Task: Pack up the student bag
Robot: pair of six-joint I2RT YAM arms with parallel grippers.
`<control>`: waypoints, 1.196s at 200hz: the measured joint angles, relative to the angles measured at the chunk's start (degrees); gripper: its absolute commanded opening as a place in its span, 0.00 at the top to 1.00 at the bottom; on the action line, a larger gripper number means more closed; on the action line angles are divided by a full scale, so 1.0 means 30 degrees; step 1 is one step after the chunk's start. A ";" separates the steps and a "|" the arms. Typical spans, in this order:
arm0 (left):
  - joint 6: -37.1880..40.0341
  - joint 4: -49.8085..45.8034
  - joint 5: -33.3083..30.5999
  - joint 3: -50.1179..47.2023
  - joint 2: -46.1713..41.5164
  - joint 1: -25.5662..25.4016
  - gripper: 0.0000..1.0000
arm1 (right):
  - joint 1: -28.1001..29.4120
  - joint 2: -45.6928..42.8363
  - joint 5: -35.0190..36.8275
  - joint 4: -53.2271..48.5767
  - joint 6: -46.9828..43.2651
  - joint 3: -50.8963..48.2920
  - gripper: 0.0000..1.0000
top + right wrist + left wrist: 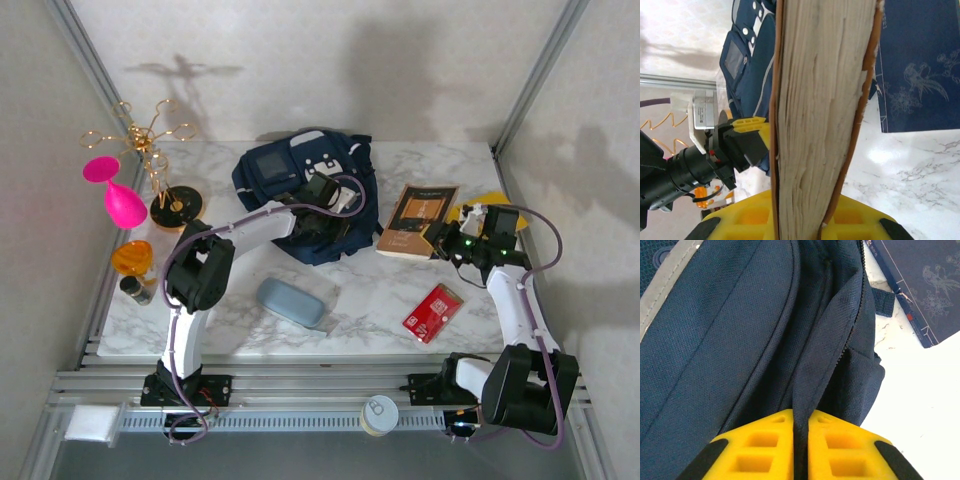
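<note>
- Student bag is being seen at far middle of surface.
- Flap beside its zipper is being pinched by left end effector, fingers pressed together on fabric.
- Book is being clamped at its edge by right end effector, long axis running roughly far-to-near.
- Bag opening is being judged to lie leftward of book, just beside it, so right arm is being taken as nearer.
- Book is possibly being lifted off surface; not clear.
</note>
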 measured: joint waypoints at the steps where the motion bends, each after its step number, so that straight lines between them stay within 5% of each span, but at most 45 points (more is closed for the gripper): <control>1: -0.0022 0.0000 0.0000 0.0000 0.0000 0.0000 0.95 | 0.0000 0.0000 -0.0007 0.0000 0.0000 -0.0007 1.00; 128: -0.0182 -0.0284 -0.0372 0.0000 -0.3177 0.0095 1.00 | 0.0554 0.0000 -0.1661 0.0437 -0.0219 -0.0117 1.00; 181: -0.0153 -0.0372 -0.2579 -0.0007 -0.6448 0.0197 1.00 | 0.4561 0.1384 -0.1508 0.3126 0.1945 -0.0364 1.00; 239: 0.0896 -0.0364 -0.3854 0.0262 -0.7410 0.0226 1.00 | 0.9180 0.8262 0.0248 0.5938 0.4022 0.3424 1.00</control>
